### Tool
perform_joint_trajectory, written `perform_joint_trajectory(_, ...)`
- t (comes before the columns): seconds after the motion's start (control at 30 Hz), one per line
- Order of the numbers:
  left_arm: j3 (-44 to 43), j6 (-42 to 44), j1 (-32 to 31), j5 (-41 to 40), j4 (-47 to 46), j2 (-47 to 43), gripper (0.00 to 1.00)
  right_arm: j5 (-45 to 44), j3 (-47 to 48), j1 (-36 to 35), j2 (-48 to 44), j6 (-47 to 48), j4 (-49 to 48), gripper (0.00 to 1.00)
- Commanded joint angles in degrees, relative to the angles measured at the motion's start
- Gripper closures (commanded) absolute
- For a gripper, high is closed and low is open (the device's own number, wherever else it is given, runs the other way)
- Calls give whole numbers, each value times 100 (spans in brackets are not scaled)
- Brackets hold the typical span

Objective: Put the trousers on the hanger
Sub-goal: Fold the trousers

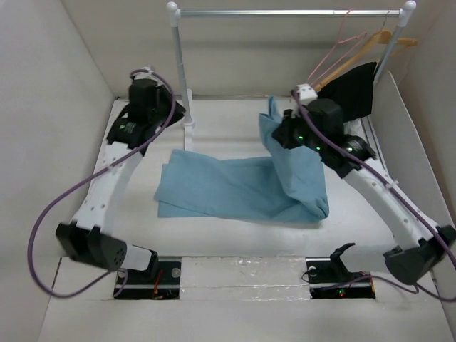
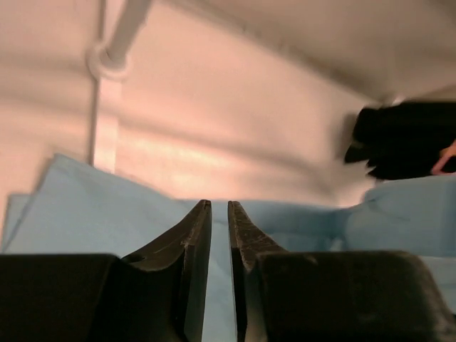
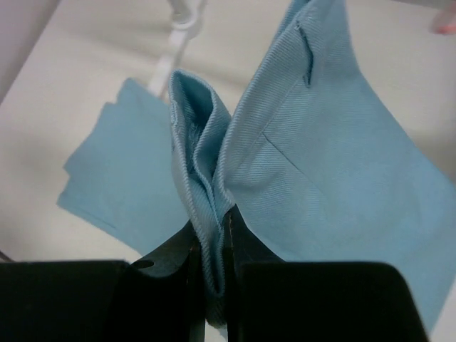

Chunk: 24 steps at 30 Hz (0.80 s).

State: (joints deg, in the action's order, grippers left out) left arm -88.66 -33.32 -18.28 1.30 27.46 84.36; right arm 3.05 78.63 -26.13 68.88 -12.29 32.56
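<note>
The light blue trousers (image 1: 228, 189) lie across the middle of the table, their right end lifted into a bunch (image 3: 320, 157). My right gripper (image 3: 211, 217) is shut on a fold of that bunch and holds it up off the table (image 1: 283, 132). My left gripper (image 2: 219, 204) hovers behind the flat far-left part of the trousers (image 2: 85, 206), near the rack's left post (image 1: 178, 112). Its jaws stand a narrow gap apart with nothing between them. A wooden hanger (image 1: 367, 46) and a pink wire hanger (image 1: 331, 57) hang from the rail at the back right.
A metal clothes rack spans the back, with its rail (image 1: 285, 12), left post (image 1: 179, 64) and foot (image 2: 107, 64). A black garment (image 1: 354, 89) hangs below the wooden hanger, just behind the right arm. White walls (image 1: 50, 107) close in the table on both sides.
</note>
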Motion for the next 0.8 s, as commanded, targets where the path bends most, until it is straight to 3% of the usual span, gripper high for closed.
perform_joint_trajectory(0.0,419,-16,271,-16,111,-586,88,-629,775,-830,554,-414,-1241,100)
perform_joint_trajectory(0.3,526,-25,1757,431,-31,-1185,87,-446,3067,-2536,3726,-563,-1445,100)
perform_joint_trajectory(0.33,491,1,1958,459,-31,-1220,87,-437,3166,-2685,3946,-642,-1471,96)
perform_joint_trajectory(0.47,358,141,1960,99,233,-1211,87,457,3448,-3117,4879,-836,-1674,51)
perform_joint_trajectory(0.5,445,176,1960,11,207,-1263,85,460,3553,-3187,5080,-827,-1395,32)
perform_joint_trajectory(0.53,525,177,1960,2,163,-1290,84,451,3806,-3188,5143,-653,-1201,5)
perform_joint_trajectory(0.63,955,229,1960,212,110,-1299,82,302,3670,-3048,4724,-284,-1058,3)
perform_joint_trajectory(0.77,1920,396,1873,458,-136,-1308,81,214,2022,-2723,3503,-10,-1208,9)
